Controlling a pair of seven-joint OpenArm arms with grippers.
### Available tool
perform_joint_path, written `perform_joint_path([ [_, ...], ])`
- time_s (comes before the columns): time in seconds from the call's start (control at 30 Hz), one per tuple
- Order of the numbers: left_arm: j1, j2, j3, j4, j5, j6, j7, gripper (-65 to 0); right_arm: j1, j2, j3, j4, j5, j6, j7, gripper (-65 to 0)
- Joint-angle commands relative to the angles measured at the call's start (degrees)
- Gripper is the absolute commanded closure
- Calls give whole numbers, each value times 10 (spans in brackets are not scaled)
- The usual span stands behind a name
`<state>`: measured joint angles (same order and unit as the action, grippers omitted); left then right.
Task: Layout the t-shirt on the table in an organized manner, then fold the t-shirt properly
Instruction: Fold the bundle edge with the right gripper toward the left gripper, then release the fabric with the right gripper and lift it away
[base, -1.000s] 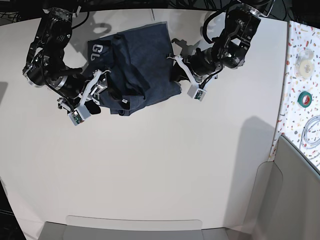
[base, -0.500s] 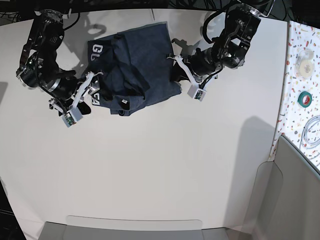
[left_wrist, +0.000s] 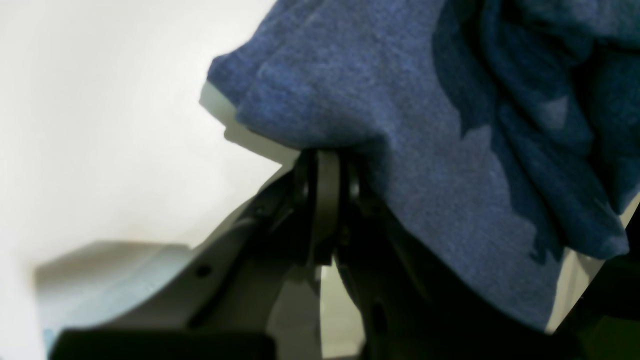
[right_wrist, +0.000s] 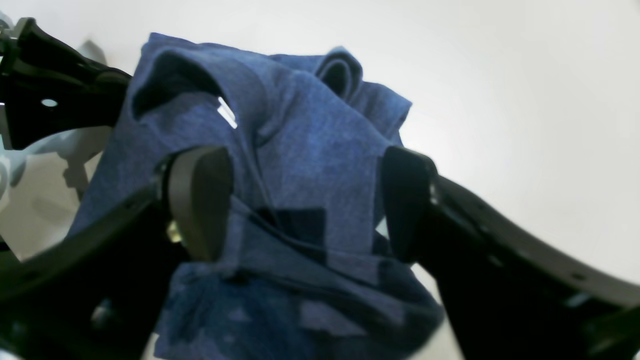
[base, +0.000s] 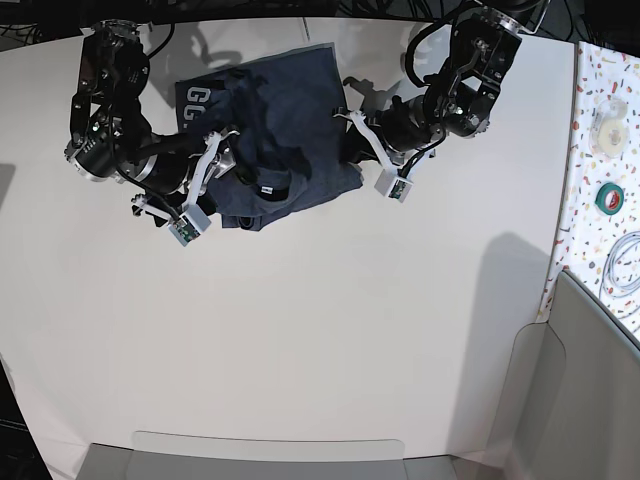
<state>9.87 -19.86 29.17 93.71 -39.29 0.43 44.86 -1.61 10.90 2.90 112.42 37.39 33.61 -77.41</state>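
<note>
The dark navy t-shirt (base: 290, 110) lies bunched at the far middle of the white table (base: 320, 330), with white lettering showing at its left edge. My left gripper (base: 348, 140) is at the shirt's right edge. In the left wrist view my left gripper (left_wrist: 327, 160) is shut on a fold of the shirt (left_wrist: 425, 125). My right gripper (base: 228, 165) is over the shirt's lower left part. In the right wrist view my right gripper (right_wrist: 300, 200) is open, its two pads standing apart on either side of rumpled cloth (right_wrist: 310, 140).
A speckled strip along the right edge holds a green tape roll (base: 611, 197), a white round item (base: 610, 125) and a coiled white cable (base: 625, 265). Grey panels stand at the near right (base: 590, 390) and along the near edge (base: 270, 455).
The right arm swung away to the left, then came back right onto the shirt's lower left part. The cloth there bunched up. The left arm stayed put.
</note>
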Motion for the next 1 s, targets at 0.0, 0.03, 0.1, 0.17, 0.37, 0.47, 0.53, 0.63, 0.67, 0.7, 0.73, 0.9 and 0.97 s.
perform_joint_path([
  [0.0, 21, -10, 9, -35, 78, 48, 105, -21, 8, 3, 1, 10, 7, 1, 11, -292],
  [0.03, 21, -10, 9, -35, 78, 48, 105, -21, 8, 2, 1, 10, 7, 1, 11, -204],
  [0.1, 21, -10, 9, -35, 78, 48, 105, -21, 9, -1, 1, 10, 8, 1, 11, -36],
  [0.17, 21, -10, 9, -35, 78, 48, 105, -21, 9, -3, -2, 10, 10, 1, 10, 0],
  [0.37, 21, -10, 9, -35, 78, 48, 104, -21, 14, -29, -59, 10, 10, 1, 11, 0],
  [0.47, 21, -10, 9, -35, 78, 48, 104, -21, 21, -40, -92, 10, 8, -1, 11, 0],
  [0.53, 21, -10, 9, -35, 78, 48, 104, -21, 27, -50, -110, 10, 7, -1, 11, 0],
  [0.63, 21, -10, 9, -42, 78, 48, 104, -21, 30, -65, -123, 9, 6, -1, 11, 0],
  [0.67, 21, -10, 9, -47, 78, 48, 101, -21, 30, -68, -125, 9, 6, -1, 11, 0],
  [0.7, 21, -10, 9, -54, 78, 48, 99, -21, 31, -71, -125, 9, 6, -1, 11, 0],
  [0.73, 20, -10, 9, -59, 78, 48, 99, -21, 33, -72, -125, 9, 6, -1, 11, 0],
  [0.9, 18, -10, 9, -65, 78, 48, 98, -21, 36, -80, -95, 16, 10, -1, 12, -23],
  [0.97, 18, -10, 9, -66, 78, 48, 98, -21, 37, -89, -59, 30, 12, -1, 12, -76],
])
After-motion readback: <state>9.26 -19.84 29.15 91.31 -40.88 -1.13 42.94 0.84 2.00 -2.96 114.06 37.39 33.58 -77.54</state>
